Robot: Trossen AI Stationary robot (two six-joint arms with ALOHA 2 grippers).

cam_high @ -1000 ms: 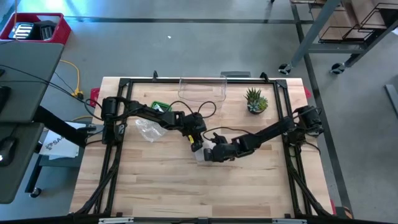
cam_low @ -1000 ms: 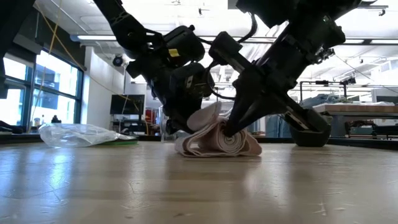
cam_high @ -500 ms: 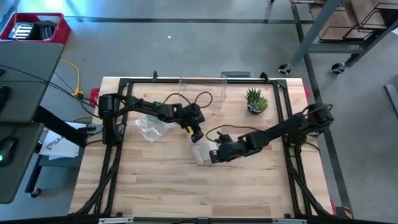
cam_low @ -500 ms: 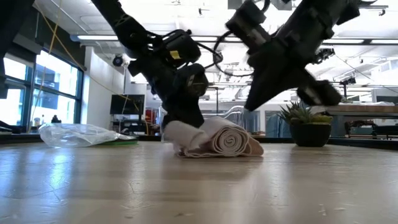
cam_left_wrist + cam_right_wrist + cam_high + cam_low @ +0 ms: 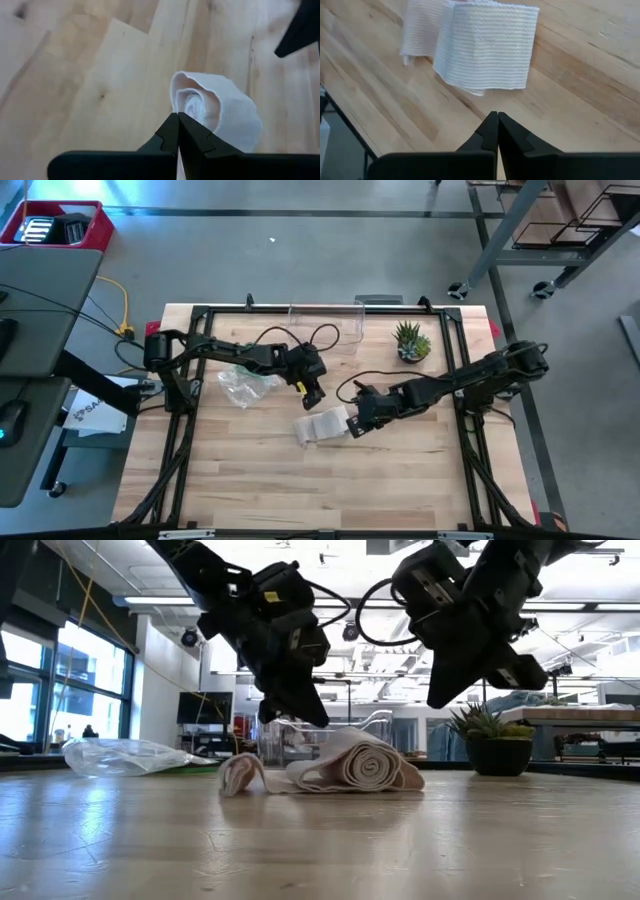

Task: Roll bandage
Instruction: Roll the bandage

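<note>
Both grippers, left and right, lifted off pressed shut; loosely rolled bandage sat mid-table, tail trailing.

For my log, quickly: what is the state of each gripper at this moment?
Left gripper: closed, empty, raised above the rolled bandage.
Right gripper: closed, empty, raised beside the bandage.

White ribbed bandage roll lying on pale wooden tabletop, loose tail trailing off one side, right gripper closed, fingertips pressed together, just short of roll, not touching
</note>
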